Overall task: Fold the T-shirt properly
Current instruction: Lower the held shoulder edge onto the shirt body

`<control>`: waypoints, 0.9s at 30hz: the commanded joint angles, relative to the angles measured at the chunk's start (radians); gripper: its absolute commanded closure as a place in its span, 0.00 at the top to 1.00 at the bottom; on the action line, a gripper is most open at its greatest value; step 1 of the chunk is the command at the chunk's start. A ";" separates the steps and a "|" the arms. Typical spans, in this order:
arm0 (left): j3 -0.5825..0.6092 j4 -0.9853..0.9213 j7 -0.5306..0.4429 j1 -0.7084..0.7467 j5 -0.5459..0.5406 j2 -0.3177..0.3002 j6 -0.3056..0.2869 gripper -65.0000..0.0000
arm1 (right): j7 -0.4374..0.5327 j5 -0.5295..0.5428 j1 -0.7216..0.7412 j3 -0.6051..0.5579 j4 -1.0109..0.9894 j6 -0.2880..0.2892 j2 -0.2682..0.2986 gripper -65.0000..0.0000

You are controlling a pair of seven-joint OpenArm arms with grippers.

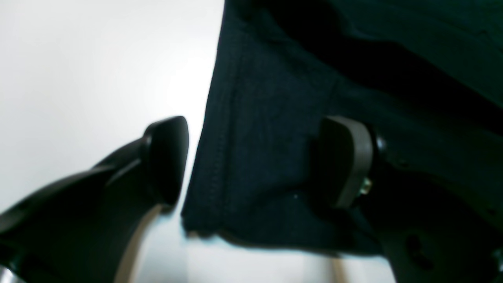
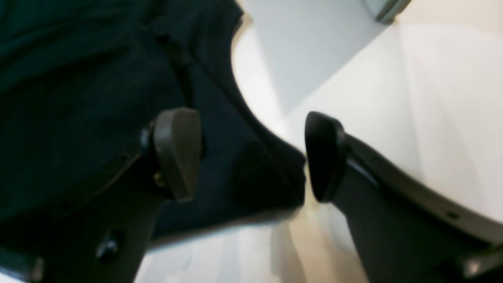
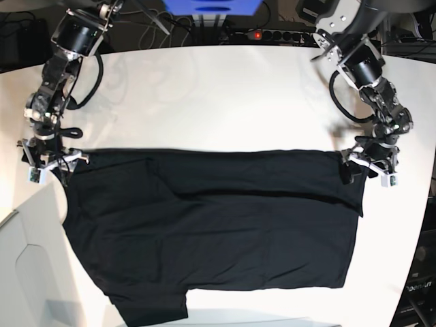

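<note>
Both grippers' jaws gape wide, gripping nothing: left gripper (image 1: 251,161) straddles the T-shirt (image 3: 211,231) corner at 3 o'clock in the base view, right gripper (image 2: 251,155) straddles the 9 o'clock corner. Cloth lies slack between the pads, resting on the white table (image 3: 218,88). One lengthwise fold looks laid, top edge straight. A sleeve pokes out at 7 o'clock; further folds remain, I'd judge.
</note>
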 commanded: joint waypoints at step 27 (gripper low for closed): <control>-0.002 0.003 0.051 0.055 0.015 0.014 0.002 0.02 | 0.026 0.011 -0.019 0.002 -0.138 0.001 0.055 0.40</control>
